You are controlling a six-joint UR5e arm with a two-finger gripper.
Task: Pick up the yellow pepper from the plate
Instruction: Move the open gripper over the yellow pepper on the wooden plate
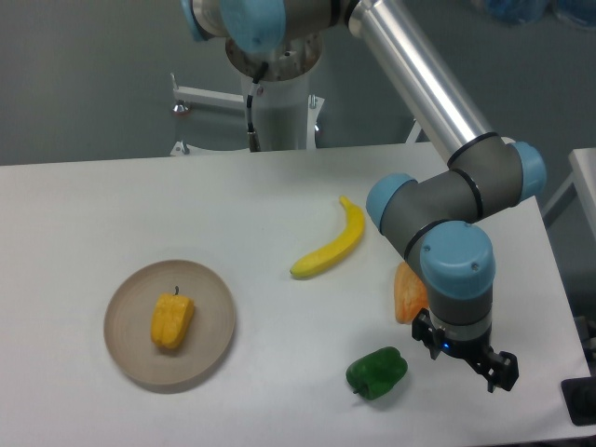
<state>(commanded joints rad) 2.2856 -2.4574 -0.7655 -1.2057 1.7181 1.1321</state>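
While the small, blocky golden-yellow bell pepper lies near the middle of the round, flat beige-tan plate at the left of the white table, the arm's black two-finger gripper hangs well apart from it at the right, just beside the dark green pepper and the orange wedge. Its fingers are spread wide open. The step in hand appears to be the approach: a good path likely crosses leftward at height (clearing the long curved yellow banana and the green pepper), then descends vertically over the plate's centre. Keeping the fingers wider than the pepper's short axis, with the thin dark stem outside the pinch, should avoid nudging the plate.
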